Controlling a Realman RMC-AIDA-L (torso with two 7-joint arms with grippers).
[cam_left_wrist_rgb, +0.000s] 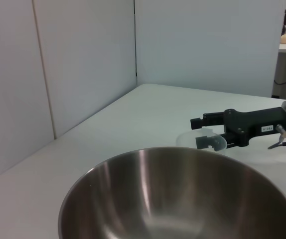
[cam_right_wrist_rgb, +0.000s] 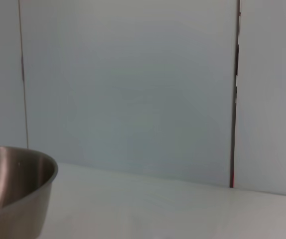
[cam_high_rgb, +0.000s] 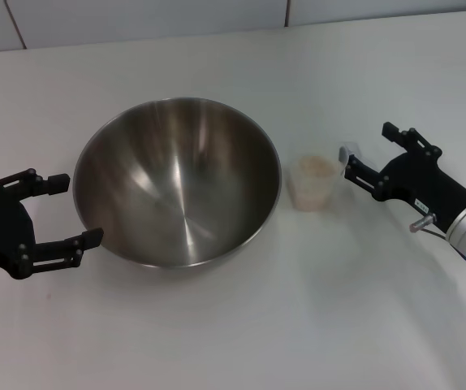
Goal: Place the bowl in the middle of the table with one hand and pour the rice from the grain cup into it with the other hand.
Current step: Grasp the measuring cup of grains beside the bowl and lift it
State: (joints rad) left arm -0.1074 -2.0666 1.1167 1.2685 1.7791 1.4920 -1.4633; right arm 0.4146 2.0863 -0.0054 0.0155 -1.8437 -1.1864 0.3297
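Note:
The steel bowl stands upright on the white table, near its middle. It also shows in the left wrist view and the right wrist view. My left gripper is open, with its fingertips at the bowl's left outer wall. The clear grain cup stands just right of the bowl, holding pale rice. Its flat handle points toward my right gripper. That gripper is open, with its fingertips beside the handle. The left wrist view shows it behind the cup rim.
Pale partition walls stand along the table's far edges. The table runs bare toward them. Bare tabletop lies in front of the bowl and behind it.

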